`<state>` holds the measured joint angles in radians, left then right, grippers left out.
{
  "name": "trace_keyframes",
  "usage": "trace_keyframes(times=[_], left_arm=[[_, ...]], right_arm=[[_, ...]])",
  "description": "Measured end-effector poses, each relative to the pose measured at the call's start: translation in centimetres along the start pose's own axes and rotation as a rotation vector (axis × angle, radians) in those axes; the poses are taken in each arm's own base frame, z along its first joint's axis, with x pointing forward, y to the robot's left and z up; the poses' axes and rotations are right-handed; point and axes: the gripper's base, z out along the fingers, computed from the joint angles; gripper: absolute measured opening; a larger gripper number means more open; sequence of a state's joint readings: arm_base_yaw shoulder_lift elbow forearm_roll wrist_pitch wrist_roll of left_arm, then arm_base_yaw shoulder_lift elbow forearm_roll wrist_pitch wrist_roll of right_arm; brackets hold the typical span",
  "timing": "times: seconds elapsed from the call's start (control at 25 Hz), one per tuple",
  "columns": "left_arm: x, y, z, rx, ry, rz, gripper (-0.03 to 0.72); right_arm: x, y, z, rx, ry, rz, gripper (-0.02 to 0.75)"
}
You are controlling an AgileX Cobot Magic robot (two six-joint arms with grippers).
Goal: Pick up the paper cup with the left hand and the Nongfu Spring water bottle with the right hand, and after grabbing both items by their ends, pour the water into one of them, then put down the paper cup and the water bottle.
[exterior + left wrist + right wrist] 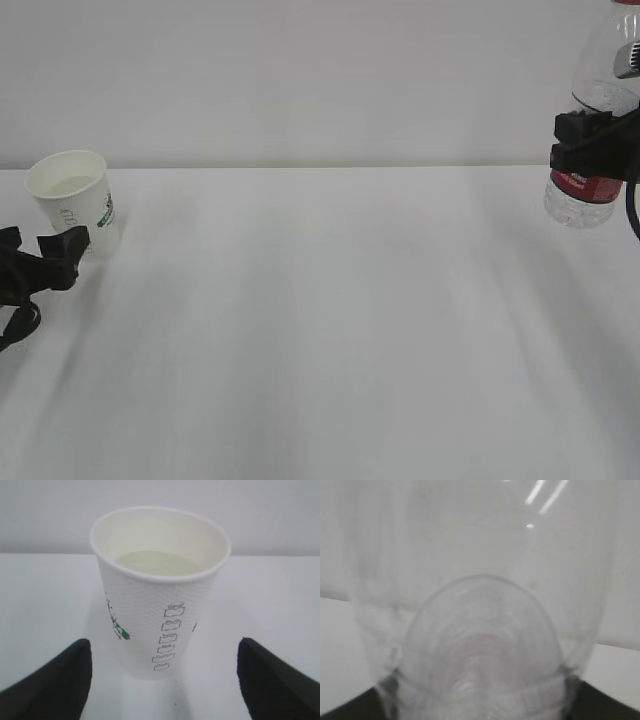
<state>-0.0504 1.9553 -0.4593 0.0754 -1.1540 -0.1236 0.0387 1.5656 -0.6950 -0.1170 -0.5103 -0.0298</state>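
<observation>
The paper cup (pixel 72 200) stands upright on the white table at the far left, its green logo facing right. In the left wrist view the paper cup (pixel 160 595) holds water (pixel 155 562) partway up. My left gripper (pixel 42 248) is open just in front of the cup; its black fingers (pixel 60 680) stand wide on either side of the base without touching it (pixel 162 655). At the upper right, the Nongfu Spring water bottle (pixel 592 100) hangs in the air, red label low, with my right gripper (pixel 592 142) shut on it. The clear bottle (pixel 480 630) fills the right wrist view.
The white table (pixel 320 320) stretches between the two arms with nothing on it. A plain pale wall rises behind its back edge. The bottle's upper end runs out of the top of the exterior view.
</observation>
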Motion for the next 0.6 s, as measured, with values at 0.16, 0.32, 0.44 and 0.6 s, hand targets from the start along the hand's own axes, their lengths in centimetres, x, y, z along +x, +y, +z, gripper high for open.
trace_keyframes(times=[0.16, 0.32, 0.44, 0.6], left_arm=[[-1.2, -0.3, -1.6, 0.008, -0.032, 0.005, 0.664], [-1.9, -0.4, -2.9, 0.01, -0.051, 0.006, 0.663], [-2.2, -0.5, -3.7, 0.011, -0.061, 0.007, 0.659], [-2.3, -0.6, -4.3, 0.011, -0.064, 0.007, 0.655]], right_arm=[[0.0, 0.0, 0.0, 0.0, 0.0, 0.0, 0.361], [0.0, 0.0, 0.0, 0.0, 0.0, 0.0, 0.361], [0.0, 0.0, 0.0, 0.0, 0.003, 0.0, 0.361], [0.1, 0.0, 0.0, 0.0, 0.008, 0.0, 0.361]])
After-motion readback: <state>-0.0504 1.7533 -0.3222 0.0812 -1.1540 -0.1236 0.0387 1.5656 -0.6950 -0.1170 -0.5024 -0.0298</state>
